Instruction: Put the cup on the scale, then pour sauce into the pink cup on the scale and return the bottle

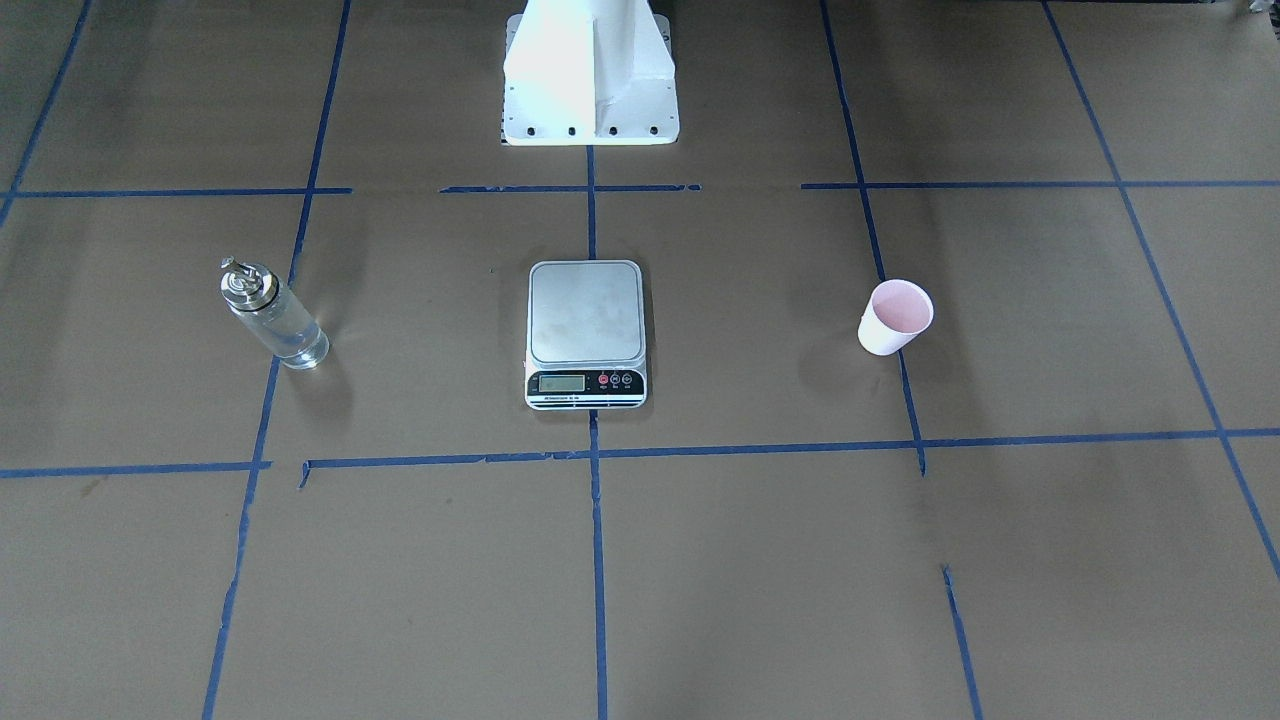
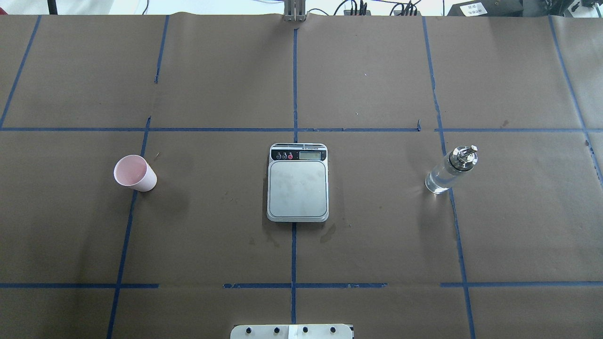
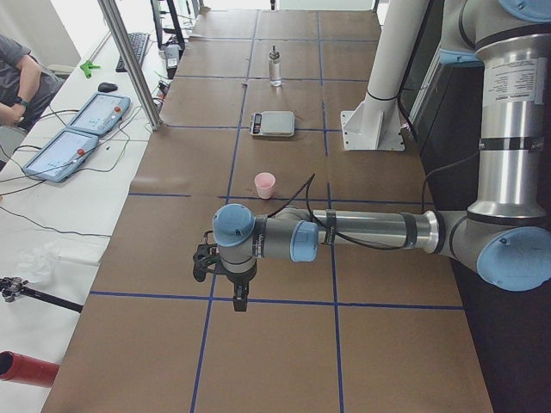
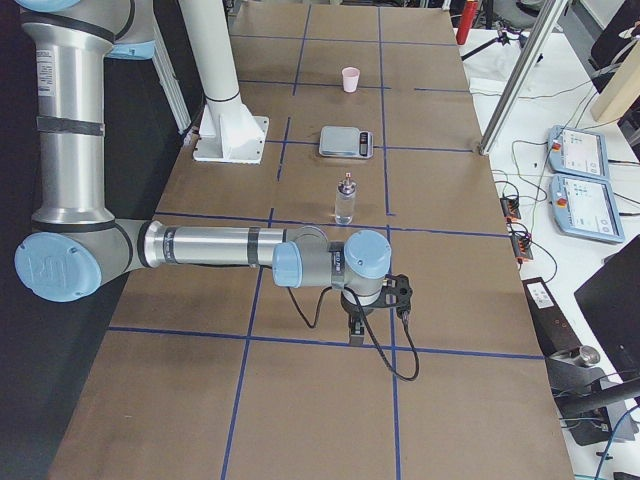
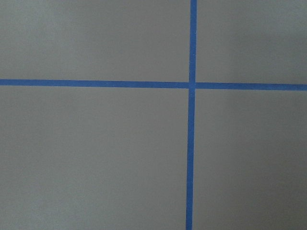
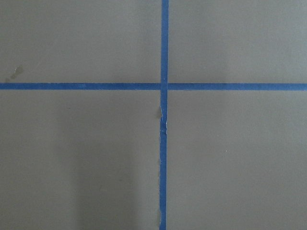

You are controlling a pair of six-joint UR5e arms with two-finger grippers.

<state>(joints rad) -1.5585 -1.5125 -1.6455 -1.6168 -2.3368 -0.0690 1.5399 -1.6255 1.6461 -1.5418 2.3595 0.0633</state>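
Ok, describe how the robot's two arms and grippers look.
Left arm and right arm: silver tubes, light-blue joint caps. A loose black cable runs to each wrist. The left gripper and right gripper are small and dark. A white printed label wraps the left arm's upright tube.

Table is covered in brown kraft-type paper, matt, a bit stained; grid lines are blue tape, ragged in spots; scale has a dull steel platform, white plastic rim, glossy black panel; bottle is clear glass with a mirror-shiny metal cap; cup looks smooth and matt, plastic or paper, can't tell; left arm is satin silver metal with smooth blue joint caps.
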